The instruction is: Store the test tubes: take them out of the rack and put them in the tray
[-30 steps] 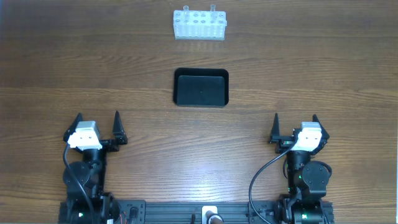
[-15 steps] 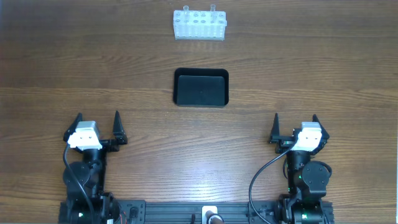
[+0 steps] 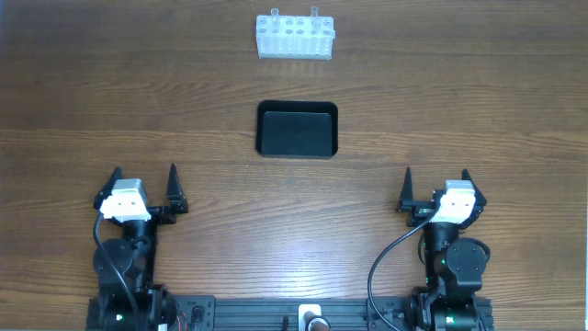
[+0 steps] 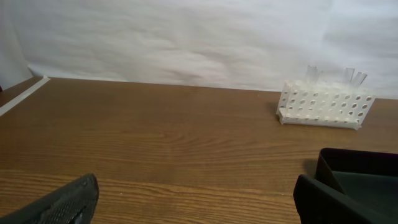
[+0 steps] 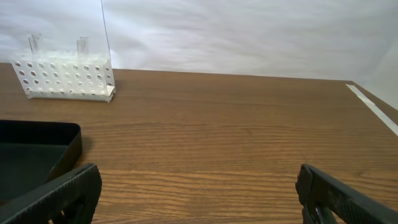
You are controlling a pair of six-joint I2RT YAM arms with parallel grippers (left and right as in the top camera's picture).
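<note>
A white perforated rack (image 3: 295, 38) stands at the far middle of the table, with clear test tubes (image 3: 314, 13) sticking up from it; the rack (image 4: 325, 104) and the rack (image 5: 64, 76) also appear in both wrist views. A black tray (image 3: 297, 130) lies between the rack and the arms, with nothing visible inside. My left gripper (image 3: 144, 187) stands open near the front left, far from the rack. Open too, my right gripper (image 3: 435, 189) rests near the front right. Nothing is between either pair of fingers.
The brown wooden table (image 3: 459, 101) has wide bare room on both sides of the tray. A white wall (image 4: 186, 37) rises behind the table's far edge. White tape (image 5: 373, 106) marks the table's right edge.
</note>
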